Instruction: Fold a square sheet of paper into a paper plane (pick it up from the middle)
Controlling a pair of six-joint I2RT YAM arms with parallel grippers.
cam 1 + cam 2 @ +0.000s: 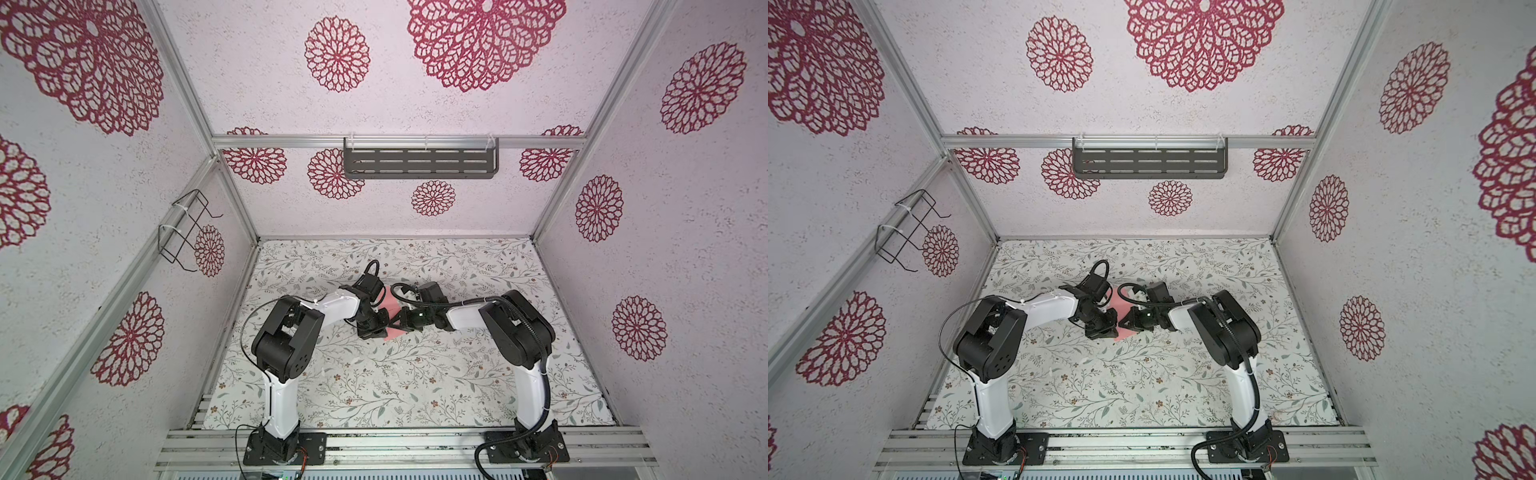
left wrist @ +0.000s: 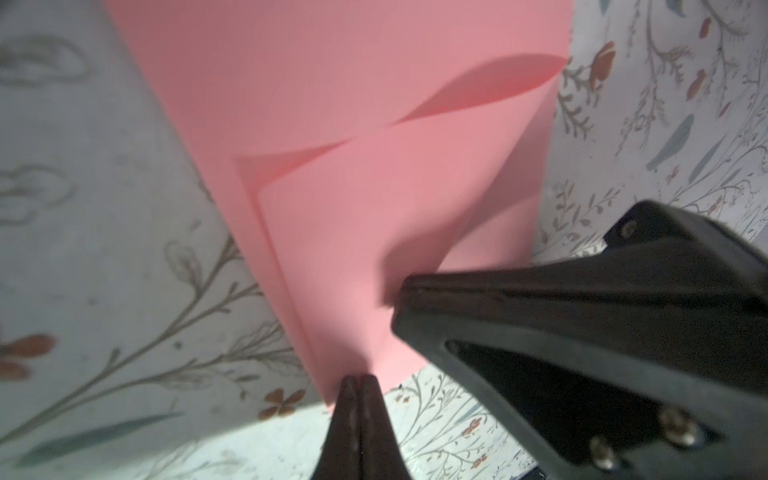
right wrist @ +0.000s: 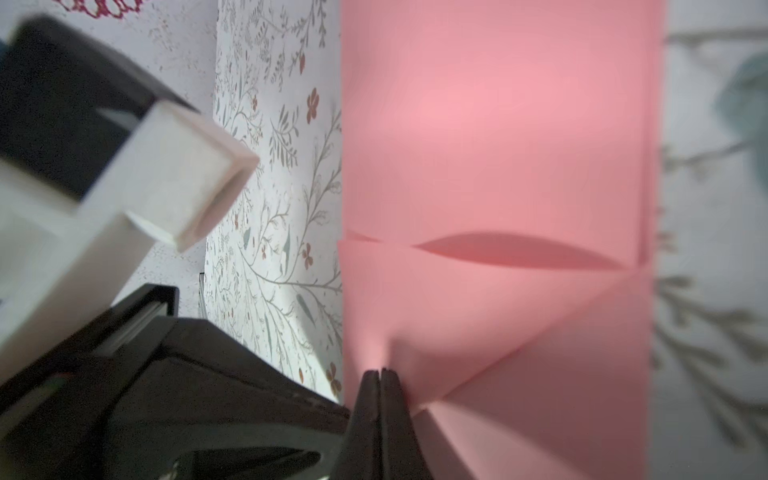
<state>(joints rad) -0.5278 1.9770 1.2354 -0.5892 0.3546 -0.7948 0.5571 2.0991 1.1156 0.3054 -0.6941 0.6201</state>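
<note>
- My left gripper (image 2: 359, 382) is closed, its fingertips pressed together on the rim of the pink sheet of paper (image 2: 374, 124), right at one short edge.
- My right gripper (image 3: 380, 374) is closed too, tips together on a raised bit of the same sheet. The paper puckers into a small peak where I pinch it.
- The 2 grippers meet almost tip to tip. Seen from my left wrist, the right one's tip sits just beside my own, both on the same end of the sheet.
- The sheet lies near the middle of the table (image 1: 415, 382). In both top views my wrists cover most of it, so only pink slivers show between the grippers and just in front of them.
- The sheet is folded into layers. A diagonal crease runs to one long edge, and a flap's free edge bows up, leaving a lens-shaped gap.
- The 2 long edges run straight and parallel. Along one of them the layers sit slightly offset.
- Open floral tabletop stretches in front of the sheet toward my bases, out to both sides, and behind it to the back wall (image 1: 374, 216).
- Both elbows bend outward and stand well apart from the side walls.
</note>
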